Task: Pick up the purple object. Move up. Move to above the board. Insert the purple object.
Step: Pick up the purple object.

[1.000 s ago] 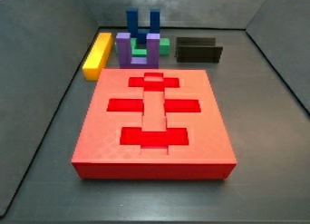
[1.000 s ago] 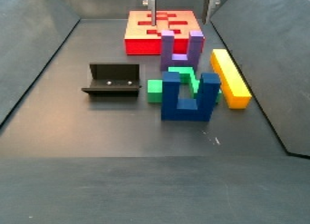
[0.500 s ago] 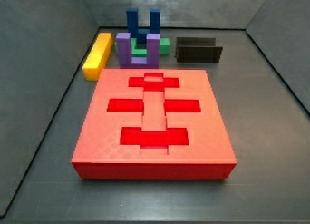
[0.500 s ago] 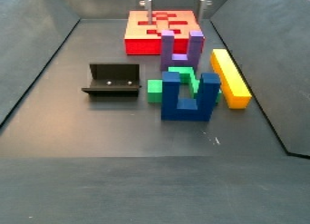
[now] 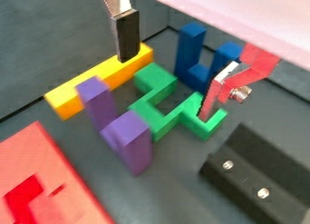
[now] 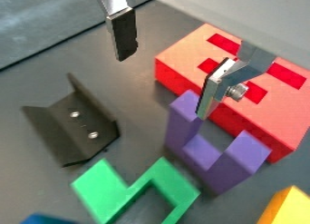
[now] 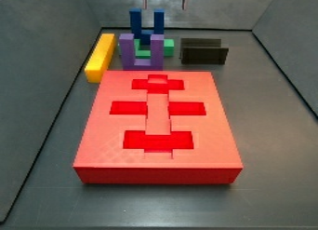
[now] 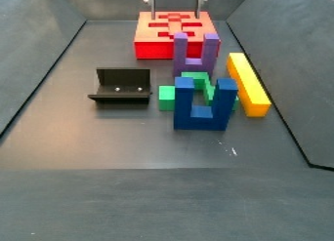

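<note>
**A:** Our gripper (image 6: pixel 169 60) has slid sideways since a second ago and hangs jaws apart, empty, above the chunky matte purple U-shaped block (image 6: pixel 212 146).

**B:** Yep, the purple block sits untouched at the flat red cut-out board's (image 8: pixel 177 32) edge. We judge descent comes next.

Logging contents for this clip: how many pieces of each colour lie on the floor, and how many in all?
Purple: 1
Blue: 1
Green: 1
Yellow: 1
Red board: 1
Dark fixture: 1
Total: 6
The gripper hangs open, holding nothing.
</note>
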